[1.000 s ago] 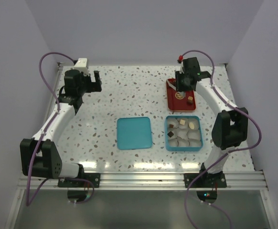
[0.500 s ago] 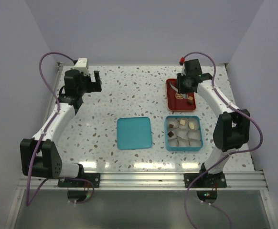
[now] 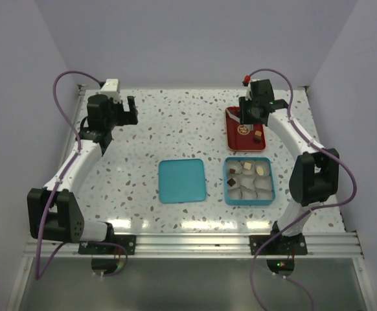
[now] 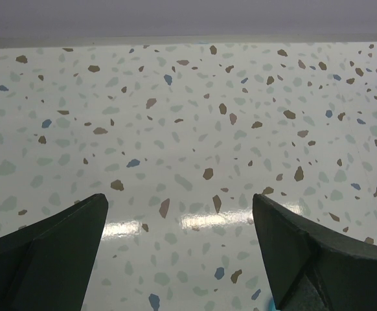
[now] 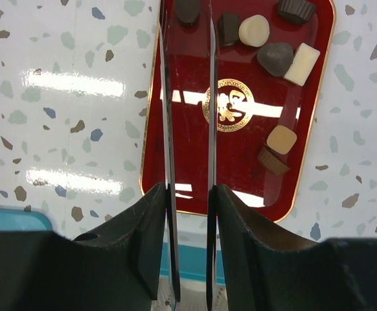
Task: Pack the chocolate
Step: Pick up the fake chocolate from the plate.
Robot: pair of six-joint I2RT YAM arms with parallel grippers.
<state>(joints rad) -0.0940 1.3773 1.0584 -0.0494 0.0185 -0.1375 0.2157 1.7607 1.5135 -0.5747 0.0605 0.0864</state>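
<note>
Several chocolate pieces lie on the red tray (image 5: 188, 162): a cream round one (image 5: 254, 30), a dark dome (image 5: 275, 57), a white bar (image 5: 302, 63) and a light brown square (image 5: 282, 138). My right gripper (image 5: 187, 39) hangs over the tray (image 3: 235, 144), carrying two long metal blades that stand parallel and apart. A dark chocolate (image 5: 187, 10) lies between their far ends, with a gap on each side. The teal box (image 3: 226, 181) holds paper cups and a few pieces. Far off at the back left, my left gripper (image 3: 129, 110) is open and empty over bare table (image 4: 179, 214).
The teal lid (image 3: 182, 180) lies flat to the left of the box. A gold emblem (image 5: 227, 105) marks the tray's middle. The box's near rim (image 5: 10, 219) shows under my right fingers. The back wall runs close behind the tray.
My right gripper has shifted slightly toward the tray's back end. The left arm has not moved.
</note>
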